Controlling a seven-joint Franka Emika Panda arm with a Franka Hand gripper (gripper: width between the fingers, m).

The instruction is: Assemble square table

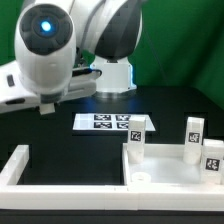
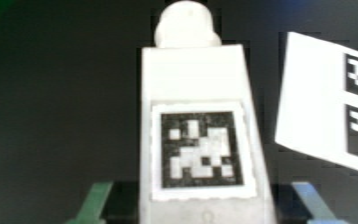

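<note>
In the wrist view a white leg block [image 2: 197,120] with a black-white tag and a rounded end sits between my gripper's [image 2: 206,205] jaws. The green finger [image 2: 105,200] and the blue finger [image 2: 311,200] flank it, and it is held off the table. In the exterior view the gripper [image 1: 47,105] hangs high at the left under the arm; the held leg is not clear there. The square table slab [image 1: 165,175] lies at the lower right. Three tagged legs stand upright on it: one at its far-left corner [image 1: 137,140], two at the right [image 1: 193,135] [image 1: 212,155].
The marker board [image 1: 112,123] lies mid-table and also shows in the wrist view [image 2: 327,100]. White frame bars run along the left [image 1: 18,165] and the front [image 1: 70,195]. The robot base [image 1: 115,75] stands at the back.
</note>
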